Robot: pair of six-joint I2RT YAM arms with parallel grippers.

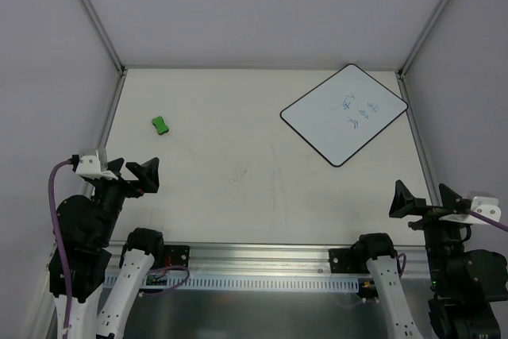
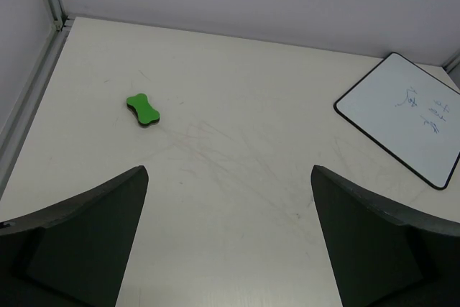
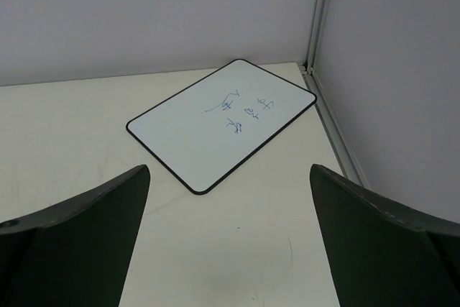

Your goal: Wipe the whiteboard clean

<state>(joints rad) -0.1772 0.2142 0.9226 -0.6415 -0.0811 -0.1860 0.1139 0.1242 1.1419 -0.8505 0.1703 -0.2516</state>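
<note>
My left hand (image 1: 131, 172) and right hand (image 1: 425, 200) both gape wide, holding nothing. The whiteboard (image 1: 344, 114), scribbled in blue, lies flat on the counter (image 1: 238, 172) well ahead of my right hand

**No legible writing in view**

The only marks are blue handwritten scribbles (image 3: 244, 111) on the whiteboard (image 3: 187, 145); they stand in a few short clusters around the board's middle. From the right wrist view they read as loose strokes and squiggles, not as clear letters or numbers; from the top view and the left wrist view they are too small to make out. No word, number, brand or sign can be read in any of the views.
</note>
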